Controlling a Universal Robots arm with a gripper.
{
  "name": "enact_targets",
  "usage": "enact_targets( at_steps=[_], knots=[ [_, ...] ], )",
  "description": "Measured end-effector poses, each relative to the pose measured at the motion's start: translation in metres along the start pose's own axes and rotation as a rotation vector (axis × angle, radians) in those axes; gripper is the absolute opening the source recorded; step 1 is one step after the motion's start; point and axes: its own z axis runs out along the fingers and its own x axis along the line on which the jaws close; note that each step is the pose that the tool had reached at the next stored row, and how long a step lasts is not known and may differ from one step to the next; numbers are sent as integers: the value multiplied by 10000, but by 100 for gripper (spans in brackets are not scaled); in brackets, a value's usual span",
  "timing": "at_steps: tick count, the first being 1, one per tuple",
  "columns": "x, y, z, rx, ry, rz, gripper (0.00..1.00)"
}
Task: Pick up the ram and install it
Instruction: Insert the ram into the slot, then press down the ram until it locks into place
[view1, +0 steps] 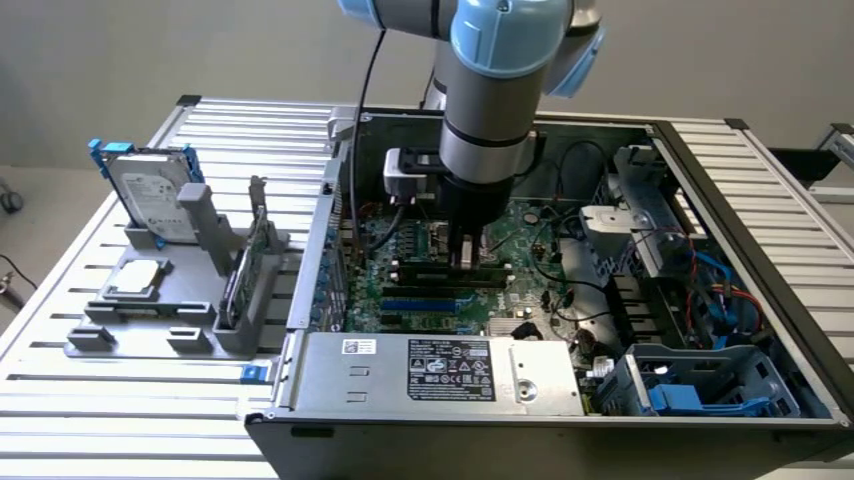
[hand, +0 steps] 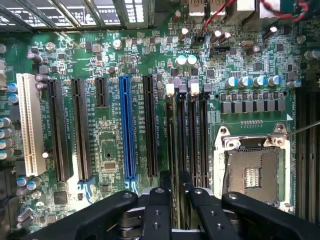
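The black two-fingered gripper (hand: 176, 186) hangs slightly parted, fingertips just above the long, thin, dark-edged ram stick (hand: 172, 135) and not clamping it. The ram stands upright in a black memory slot on the green motherboard (hand: 110, 145), beside the silver processor socket (hand: 252, 172).

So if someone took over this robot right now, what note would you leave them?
Gripper: fingers slightly apart, low inside the computer case, straddling one of the black memory slots.
Memory stick: whether one already sits in the slot beneath the gripper is hard to tell.
Also: a thin green board stands in the grey rack outside the case, at the exterior view's left.
Done: the arm has reached the slots.
Left: check that a stick is fully seated.
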Motion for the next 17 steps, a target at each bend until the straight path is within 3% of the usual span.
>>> enact_targets(
  at_steps=[9, 10, 12, 17],
  knots=[
    [-13, 5, -239, -4, -1, -1, 20],
    [-14, 5, -252, -5, -1, -1, 13],
    [-15, 5, -260, -4, -2, -1, 11],
    [-14, 5, -261, -4, -1, -1, 11]
  ],
)
